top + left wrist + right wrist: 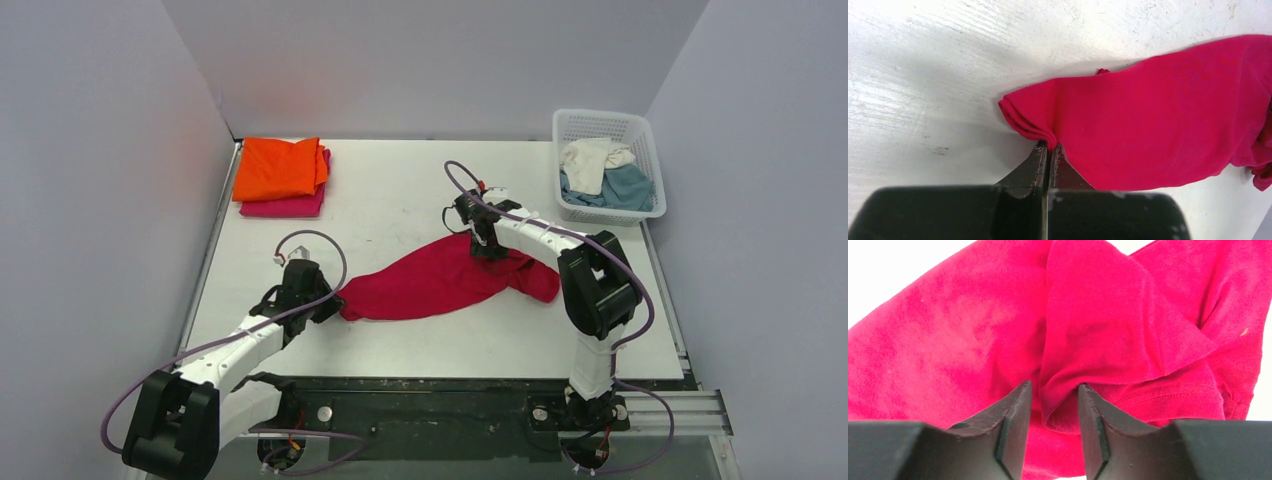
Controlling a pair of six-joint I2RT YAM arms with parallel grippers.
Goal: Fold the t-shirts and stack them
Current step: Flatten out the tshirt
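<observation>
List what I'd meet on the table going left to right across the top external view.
folded t-shirt stack, orange on pink → left claw → crimson t-shirt → white basket

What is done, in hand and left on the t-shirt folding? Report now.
Done: the folded orange cloth t-shirt lies on the folded magenta pink cloth t-shirt, far left. In hand: the crimson red cloth t-shirt lies unfolded mid-table, left hand pinching its end, right hand closing on a bunch. Left: the cream white cloth t-shirt and teal blue cloth t-shirt, crumpled in the white plastic lattice basket.
</observation>
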